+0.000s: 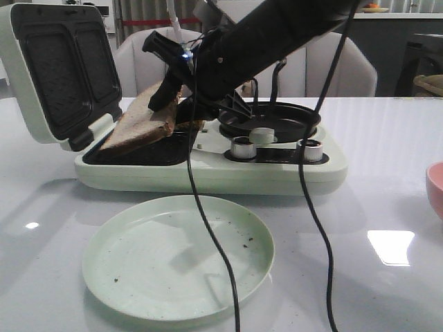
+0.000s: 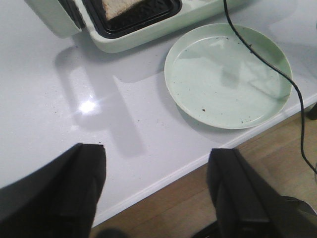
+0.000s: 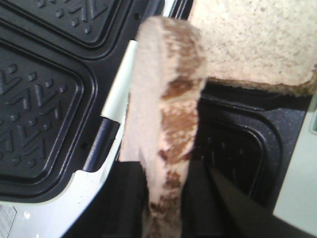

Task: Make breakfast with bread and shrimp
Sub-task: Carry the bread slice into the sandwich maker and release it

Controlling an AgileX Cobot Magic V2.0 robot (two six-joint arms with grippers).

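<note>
Two slices of bread show: one pale, brown-crusted slice (image 3: 166, 124) is pinched edge-on by the right gripper (image 3: 166, 198) and tilts over the open sandwich maker (image 1: 208, 169); the other (image 3: 252, 42) lies in the maker's tray behind it. From the front the slices overlap, so their contact is hard to judge. The right arm slants down from the upper right. The left gripper (image 2: 156, 193) hovers at the table edge, fingers spread and empty. One green plate (image 1: 178, 257) sits before the maker.
</note>
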